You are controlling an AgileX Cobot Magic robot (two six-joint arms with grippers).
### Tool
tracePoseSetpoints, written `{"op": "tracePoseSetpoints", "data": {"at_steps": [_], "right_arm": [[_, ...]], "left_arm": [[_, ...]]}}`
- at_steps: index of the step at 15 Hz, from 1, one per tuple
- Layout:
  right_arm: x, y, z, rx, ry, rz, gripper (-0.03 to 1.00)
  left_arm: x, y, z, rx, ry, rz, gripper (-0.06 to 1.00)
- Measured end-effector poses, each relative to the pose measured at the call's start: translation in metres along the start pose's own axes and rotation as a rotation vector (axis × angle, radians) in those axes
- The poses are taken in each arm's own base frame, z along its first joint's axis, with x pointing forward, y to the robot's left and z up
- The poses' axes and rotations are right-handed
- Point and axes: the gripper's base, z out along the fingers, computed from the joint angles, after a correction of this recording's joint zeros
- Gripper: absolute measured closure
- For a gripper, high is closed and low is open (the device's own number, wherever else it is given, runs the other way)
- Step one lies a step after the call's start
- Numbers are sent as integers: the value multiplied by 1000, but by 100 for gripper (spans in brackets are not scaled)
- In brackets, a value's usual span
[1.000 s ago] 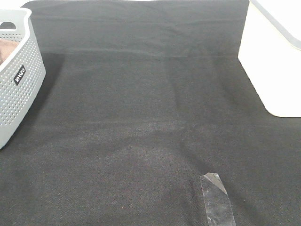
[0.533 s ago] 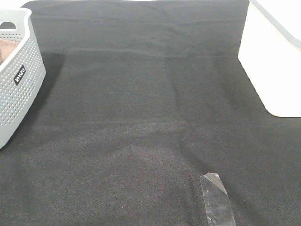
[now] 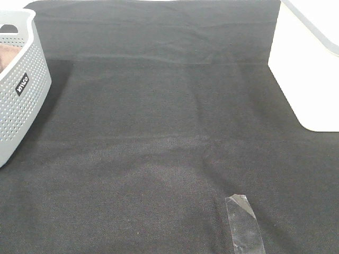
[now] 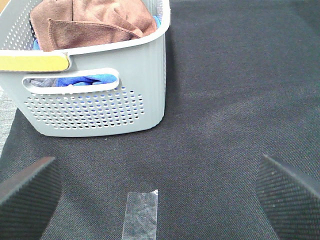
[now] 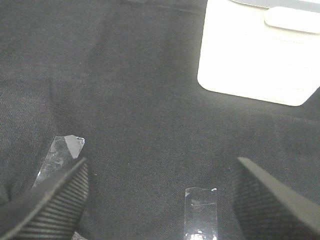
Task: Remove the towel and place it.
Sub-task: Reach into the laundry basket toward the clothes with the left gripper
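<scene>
The brown plush towel [image 4: 95, 22] lies bunched on top of the contents of the grey perforated basket [image 4: 95, 110], over some blue cloth [image 4: 92, 80]. In the exterior high view only a sliver of the towel [image 3: 6, 53] shows inside the basket [image 3: 21, 100] at the left edge. My left gripper [image 4: 160, 200] hangs open above the black cloth, a short way in front of the basket, with nothing between its fingers. My right gripper [image 5: 160, 200] is open too, over bare cloth, facing the white container [image 5: 260, 50]. Neither arm appears in the exterior high view.
A black table cloth [image 3: 169, 132] covers the table. A white container [image 3: 312, 69] stands at the right edge. Strips of clear tape [image 3: 243, 225] lie on the cloth, one below the left gripper [image 4: 141, 212] and two near the right gripper [image 5: 201, 212].
</scene>
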Motion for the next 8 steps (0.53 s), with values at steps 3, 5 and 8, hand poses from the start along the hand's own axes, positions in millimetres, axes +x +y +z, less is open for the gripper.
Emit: {"op": "tracePoseSetpoints", "data": {"at_steps": [3, 5, 8], "right_arm": [[0, 0, 0, 0, 0, 0, 21], [0, 0, 0, 0, 0, 0, 21], [0, 0, 0, 0, 0, 0, 21]], "left_arm": [[0, 0, 0, -3, 0, 2, -4], [0, 2, 0, -22, 0, 33, -4], [-11, 4, 3, -33, 43, 119, -4]]}}
